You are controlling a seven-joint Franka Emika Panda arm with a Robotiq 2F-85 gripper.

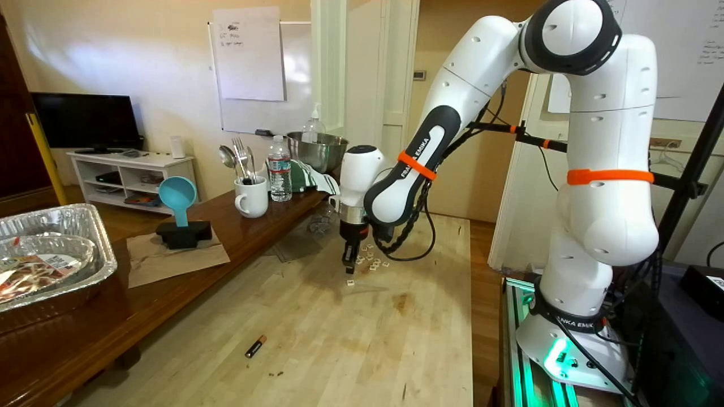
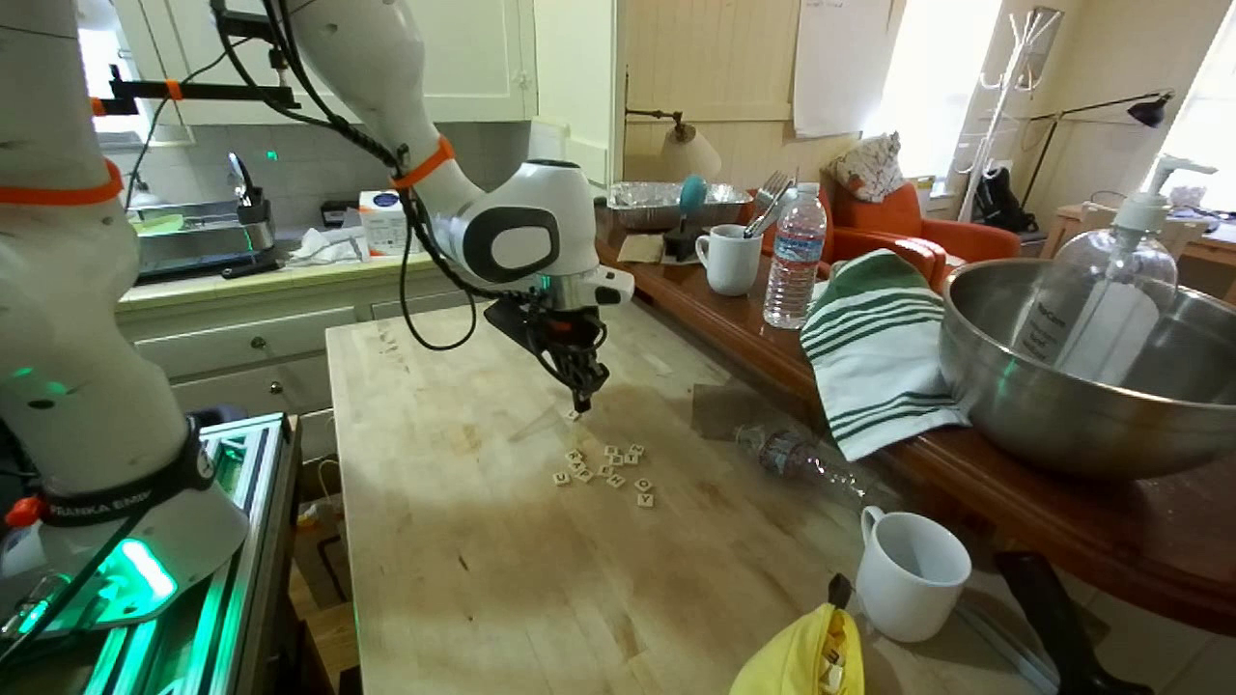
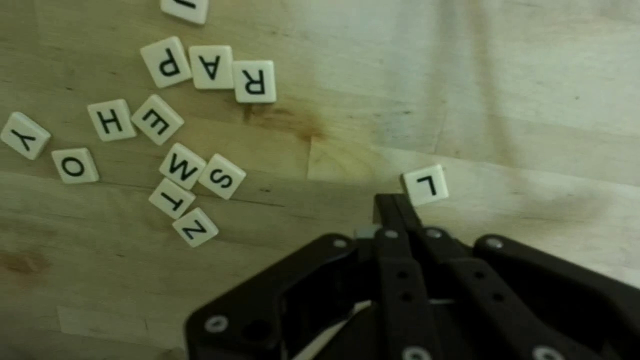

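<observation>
Letter tiles [image 3: 157,120]: Thirteen in the wrist view, face up on the wooden table [image 2: 463,569]; twelve loosely scattered, the L tile [image 3: 431,183] apart.
Battery [image 1: 255,346]: One, on the same table.
White mugs [image 2: 898,594]: Two, in an exterior view.
Doubtful letters: The topmost tile [image 3: 186,8], cut off by the frame; the M-or-W tile [image 3: 183,166].
Gripper [image 3: 397,202]: Jaws pressed together just beside the L tile; whether they touch it cannot be told.

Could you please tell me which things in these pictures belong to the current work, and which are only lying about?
Seemingly in the work:
closed gripper
L tile near it
other letter tiles

Apparently just lying about:
battery
yellow pouch
mug with cutlery
steel bowl
</observation>
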